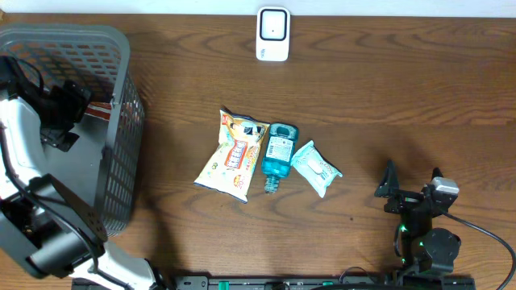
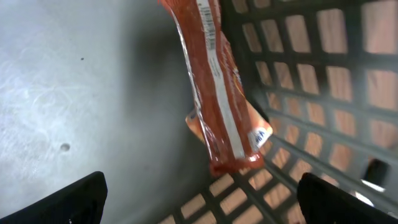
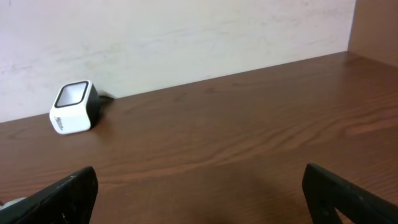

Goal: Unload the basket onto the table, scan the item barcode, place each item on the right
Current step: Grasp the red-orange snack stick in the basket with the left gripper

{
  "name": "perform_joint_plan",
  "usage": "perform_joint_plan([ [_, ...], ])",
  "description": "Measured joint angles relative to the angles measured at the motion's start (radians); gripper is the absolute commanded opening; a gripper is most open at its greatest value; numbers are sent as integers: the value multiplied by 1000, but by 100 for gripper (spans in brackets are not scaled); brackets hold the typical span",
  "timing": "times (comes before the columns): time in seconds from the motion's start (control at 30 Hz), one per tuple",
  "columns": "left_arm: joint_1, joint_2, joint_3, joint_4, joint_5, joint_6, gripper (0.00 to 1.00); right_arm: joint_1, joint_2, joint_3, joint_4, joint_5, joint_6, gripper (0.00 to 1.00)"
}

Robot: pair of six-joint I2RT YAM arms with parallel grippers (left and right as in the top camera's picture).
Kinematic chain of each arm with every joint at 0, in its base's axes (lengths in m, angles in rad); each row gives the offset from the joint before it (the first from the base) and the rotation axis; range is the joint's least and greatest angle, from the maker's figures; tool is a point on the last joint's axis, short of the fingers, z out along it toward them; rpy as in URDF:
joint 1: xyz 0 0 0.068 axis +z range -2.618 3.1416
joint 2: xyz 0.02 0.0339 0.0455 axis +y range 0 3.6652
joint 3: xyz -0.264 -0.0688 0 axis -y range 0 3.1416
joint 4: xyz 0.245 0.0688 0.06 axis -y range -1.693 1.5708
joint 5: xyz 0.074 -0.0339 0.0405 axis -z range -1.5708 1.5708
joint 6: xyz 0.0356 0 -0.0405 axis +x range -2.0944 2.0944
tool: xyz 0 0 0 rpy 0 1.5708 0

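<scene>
Left hand (image 2: 202, 202) first: we see it inside the grey plastic mesh basket (image 1: 121, 97) at the left edge of the counter, its two black fingers (image 2: 68, 199) spread wide with nothing between them. Our right hand (image 1: 413, 187) is raised at the near right corner, fingers likewise apart and empty (its wrist view looks across the wood toward the pale wall).

The brown wooden counter (image 1: 387, 97) carries everything. Next in size is the basket. Against its lattice wall leans an orange-red plastic packet (image 2: 217, 106) with a white strip and barcode stripes near its upper end; it lies just ahead of the left hand, untouched.

Near the counter's middle three items lie in a row. A yellow crinkled snack bag (image 1: 230, 157) touches a teal transparent bottle (image 1: 278, 157), which lies on its side with its cap toward the near edge. A pale green soft wipes packet (image 1: 316, 167) lies just beside the bottle on the right. Smallest is the white boxy barcode scanner (image 1: 272, 34) with a dark window, standing at the far edge, well apart from the row.
</scene>
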Motion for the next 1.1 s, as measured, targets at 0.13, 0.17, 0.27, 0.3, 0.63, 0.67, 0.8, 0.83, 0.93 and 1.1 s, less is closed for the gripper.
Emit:
perform_joint_plan([
  [0.13, -2, 49, 0, 28, 0, 0, 98, 0, 0, 0, 0, 0, 0, 99],
  [0.17, -3, 62, 0, 37, 0, 0, 98, 0, 0, 0, 0, 0, 0, 99],
  [0.27, -4, 106, 0, 58, 1, 0, 98, 0, 0, 0, 0, 0, 0, 99],
  [0.3, -4, 120, 0, 63, 0, 0, 98, 0, 0, 0, 0, 0, 0, 99],
  [0.63, -22, 232, 0, 88, 7, 0, 100, 0, 0, 0, 0, 0, 0, 99],
  [0.67, -24, 232, 0, 92, 8, 0, 88, 0, 0, 0, 0, 0, 0, 99],
  [0.8, -45, 235, 0, 118, 20, -5, 35, 0, 0, 0, 0, 0, 0, 99],
  [0.83, -54, 235, 0, 128, 27, -6, 21, 0, 0, 0, 0, 0, 0, 99],
  [0.93, -74, 235, 10, 133, 34, -10, 7, 0, 0, 0, 0, 0, 0, 99],
  [1.1, -70, 233, 11, 130, 37, -9, 8, 0, 0, 0, 0, 0, 0, 99],
])
